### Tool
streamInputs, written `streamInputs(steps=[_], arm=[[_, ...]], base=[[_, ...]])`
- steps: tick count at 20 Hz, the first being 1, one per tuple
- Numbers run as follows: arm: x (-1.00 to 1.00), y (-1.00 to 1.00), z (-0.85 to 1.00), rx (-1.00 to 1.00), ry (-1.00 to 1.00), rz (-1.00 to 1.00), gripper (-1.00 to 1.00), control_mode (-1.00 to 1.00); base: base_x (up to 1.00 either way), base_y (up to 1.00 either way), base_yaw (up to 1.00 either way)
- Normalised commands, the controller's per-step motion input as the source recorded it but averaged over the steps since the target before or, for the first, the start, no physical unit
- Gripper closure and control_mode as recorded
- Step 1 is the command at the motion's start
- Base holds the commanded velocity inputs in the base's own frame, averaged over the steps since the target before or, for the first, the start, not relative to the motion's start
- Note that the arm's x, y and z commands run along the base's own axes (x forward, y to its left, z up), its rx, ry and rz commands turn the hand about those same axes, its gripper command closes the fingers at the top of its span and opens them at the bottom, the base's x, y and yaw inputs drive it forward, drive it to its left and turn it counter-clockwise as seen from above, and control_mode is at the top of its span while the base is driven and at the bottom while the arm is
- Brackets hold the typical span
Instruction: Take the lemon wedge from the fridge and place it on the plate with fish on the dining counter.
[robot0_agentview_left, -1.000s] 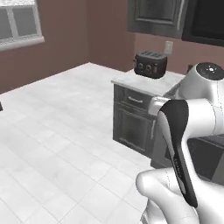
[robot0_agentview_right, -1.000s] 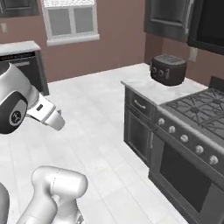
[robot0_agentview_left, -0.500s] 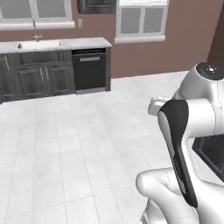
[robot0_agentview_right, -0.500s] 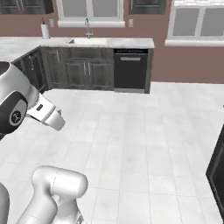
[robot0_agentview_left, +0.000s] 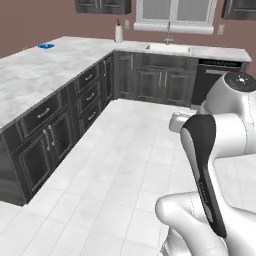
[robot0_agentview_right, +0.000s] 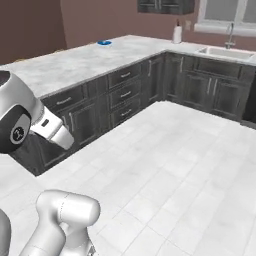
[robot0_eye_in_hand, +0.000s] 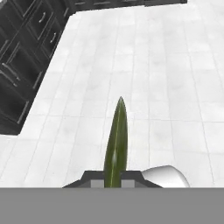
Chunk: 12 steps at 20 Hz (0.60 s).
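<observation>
In the hand view my gripper is shut on the lemon wedge. The wedge is a thin olive-yellow sliver that sticks up edge-on between the dark fingertips, above the white tiled floor. The blue plate lies far off on the long veined marble dining counter, near its far end by the brown wall. The right base view shows the same plate on the counter; it is too small to make out what lies on it. The fridge is out of view.
Dark drawers and cabinets run under the counter and turn the corner to a sink below a window. A white paper towel roll stands near that corner. Pale tiled floor spreads between my base and the cabinets.
The whole scene has swung past as the base turned: first a stove and toaster, then the sink wall, now the L-shaped counter with the plate. The arm's pose looks unchanged.
</observation>
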Motion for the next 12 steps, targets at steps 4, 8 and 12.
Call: streamInputs(steps=[4, 8, 12], arm=[[0.00, 0.00, 0.00, 0.00, 0.00, 0.00, 1.00, 1.00], [0.00, 0.00, 0.00, 0.00, 0.00, 0.00, 1.00, 1.00], [0.00, 0.00, 0.00, 0.00, 0.00, 0.00, 1.00, 1.00]], base=[[0.38, -0.12, 0.77], [0.86, 0.57, 0.14], [1.00, 0.98, 0.00]])
